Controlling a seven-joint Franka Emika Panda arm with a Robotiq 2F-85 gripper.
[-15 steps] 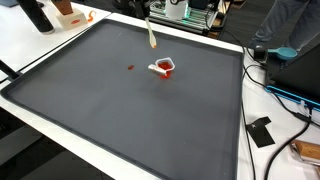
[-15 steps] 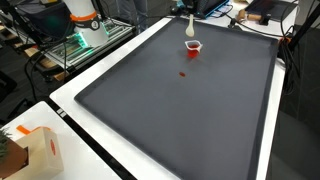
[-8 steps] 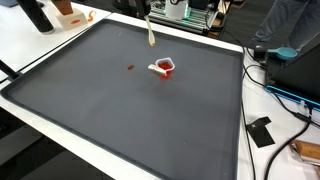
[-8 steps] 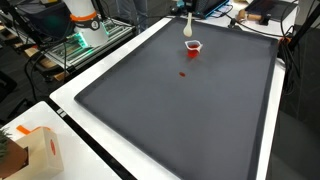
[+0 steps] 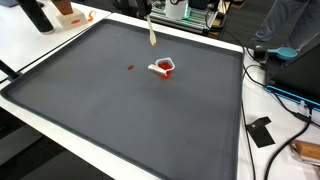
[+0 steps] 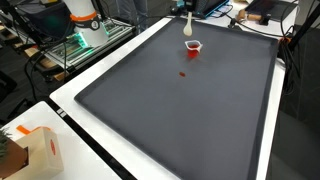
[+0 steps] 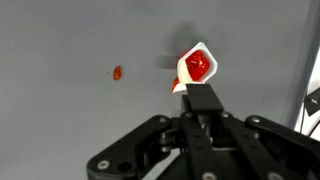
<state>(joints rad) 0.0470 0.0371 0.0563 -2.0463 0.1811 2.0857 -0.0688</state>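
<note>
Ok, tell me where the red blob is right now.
The red blob lies on the dark mat, apart from the cup. It is left of the cup in an exterior view and in the wrist view.

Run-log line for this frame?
gripper: shut on spoon | spoon: hangs above mat | cup: red contents | red bit: on mat, apart from cup

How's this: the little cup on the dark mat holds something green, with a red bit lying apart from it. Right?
Not green: the wrist view shows the cup holding something red. It does stand on the dark mat, with the red bit lying apart from it.
</note>
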